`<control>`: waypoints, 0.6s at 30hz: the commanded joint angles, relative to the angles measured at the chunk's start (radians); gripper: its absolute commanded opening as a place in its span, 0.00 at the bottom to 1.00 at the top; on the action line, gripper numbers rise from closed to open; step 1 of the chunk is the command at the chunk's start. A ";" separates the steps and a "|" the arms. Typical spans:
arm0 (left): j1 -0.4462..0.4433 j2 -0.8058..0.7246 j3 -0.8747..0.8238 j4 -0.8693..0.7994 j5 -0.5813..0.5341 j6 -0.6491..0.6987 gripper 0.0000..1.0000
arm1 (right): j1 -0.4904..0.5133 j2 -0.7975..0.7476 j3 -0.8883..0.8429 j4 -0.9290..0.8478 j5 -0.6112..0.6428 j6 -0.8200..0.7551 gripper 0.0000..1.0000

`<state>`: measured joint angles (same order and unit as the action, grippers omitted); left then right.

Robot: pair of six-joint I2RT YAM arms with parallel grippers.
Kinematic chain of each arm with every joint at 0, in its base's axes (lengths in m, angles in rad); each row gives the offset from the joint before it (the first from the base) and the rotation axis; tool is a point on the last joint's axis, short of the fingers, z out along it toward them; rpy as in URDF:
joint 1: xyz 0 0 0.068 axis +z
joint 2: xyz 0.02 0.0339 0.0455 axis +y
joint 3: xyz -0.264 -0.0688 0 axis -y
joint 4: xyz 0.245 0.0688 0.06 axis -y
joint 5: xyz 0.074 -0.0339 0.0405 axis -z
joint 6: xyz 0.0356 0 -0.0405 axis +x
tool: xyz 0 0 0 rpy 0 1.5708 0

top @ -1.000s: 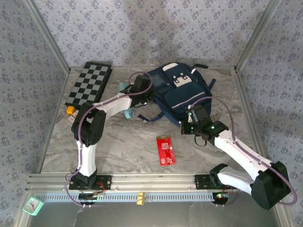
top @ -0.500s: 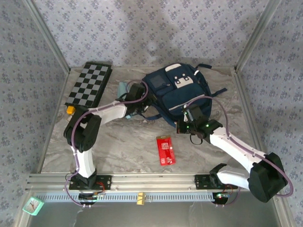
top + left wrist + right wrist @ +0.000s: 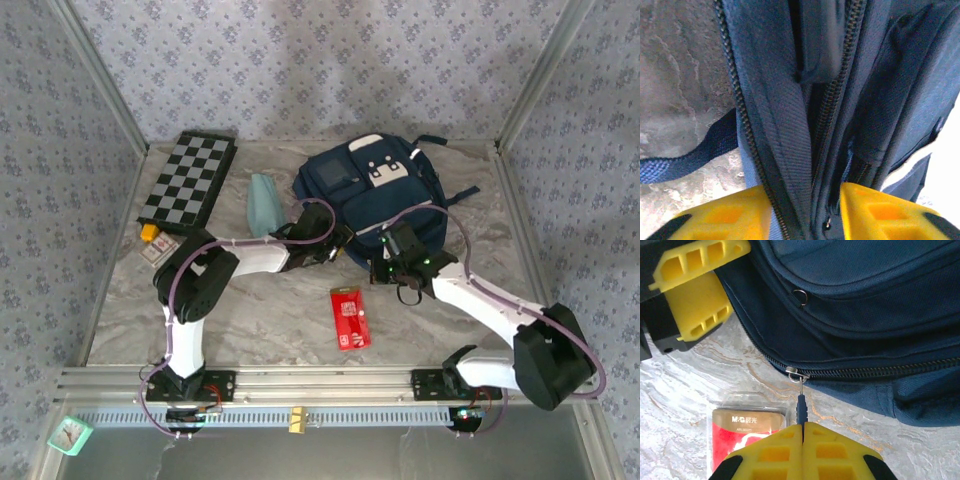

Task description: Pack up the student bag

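Marbled grey tabletop spreads between walls of blue flowered paper. On it the student bag, a navy backpack with white patches, lies flat. The chessboard lies well to the bag's left, and a pale teal pouch sits between board and bag. A red M&G packet lies just in front of the bag.

The left gripper is at the bag's near left edge. In its wrist view its yellow fingers stand apart with a zippered fold of the bag between them, and I cannot tell whether they pinch it. The right gripper is at the bag's near edge, its jaws closed on the dark zipper pull.
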<state>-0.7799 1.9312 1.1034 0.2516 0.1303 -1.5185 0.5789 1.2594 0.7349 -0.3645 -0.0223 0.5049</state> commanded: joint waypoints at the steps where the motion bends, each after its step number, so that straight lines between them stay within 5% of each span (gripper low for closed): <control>1: -0.003 0.006 0.023 0.042 -0.035 -0.025 0.30 | 0.009 0.034 0.009 0.027 0.007 -0.028 0.00; 8: -0.014 0.026 0.032 0.059 -0.020 -0.038 0.12 | 0.013 0.083 0.022 0.049 0.049 -0.052 0.00; 12: -0.018 0.016 0.035 0.051 -0.023 -0.033 0.01 | 0.013 0.111 0.025 0.059 0.081 -0.070 0.09; 18: -0.026 0.006 0.048 0.038 -0.023 -0.019 0.00 | 0.018 0.137 0.029 0.097 0.072 -0.085 0.19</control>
<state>-0.7906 1.9469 1.1046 0.2649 0.1131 -1.5467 0.5900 1.3785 0.7368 -0.2901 0.0254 0.4435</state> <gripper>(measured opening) 0.054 0.189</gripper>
